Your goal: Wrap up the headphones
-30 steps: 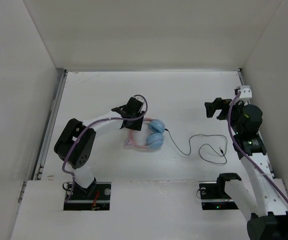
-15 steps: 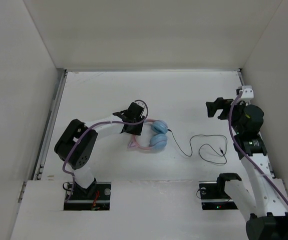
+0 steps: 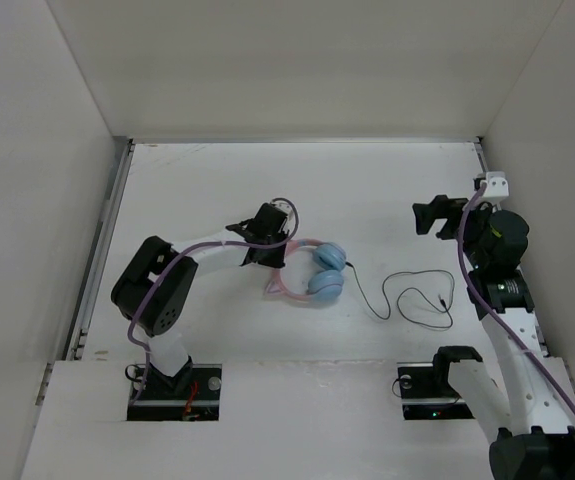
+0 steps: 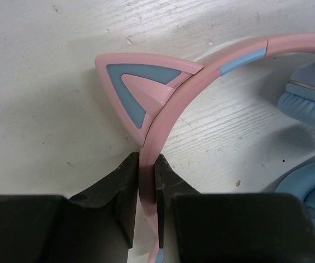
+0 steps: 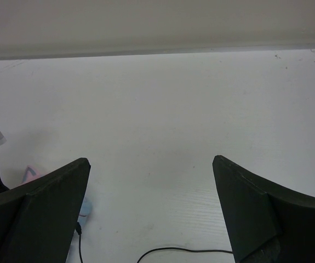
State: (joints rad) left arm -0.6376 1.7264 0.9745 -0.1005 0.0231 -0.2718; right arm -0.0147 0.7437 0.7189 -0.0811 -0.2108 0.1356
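pink plastic and pale blue padding on white: showing the headphones lying flat on the bench, a little left of centre in the overhead view. pointing the two round ear cups rightwards, one just behind the other and close together, and arching the headband away to the left.

gripping that headband with the left tool, down at bench level. in the left wrist view, pinching the thin pink band edge-on between the two dark fingers of the tool. closing almost fully, both fingers touching the band, just below a triangular pink and blue cat ear. showing parts of the blue cushions at the right edge of that view.

trailing the thin black cable from the ear cups rightwards across the bench in a loose loop, its plug end lying free near the right arm.

holding the right tool raised off the bench, well apart from the headphones, beyond the far side of the cable loop. in the right wrist view, spreading its fingers wide and gripping nothing, facing across the white bench with a short run of cable at the bottom edge.
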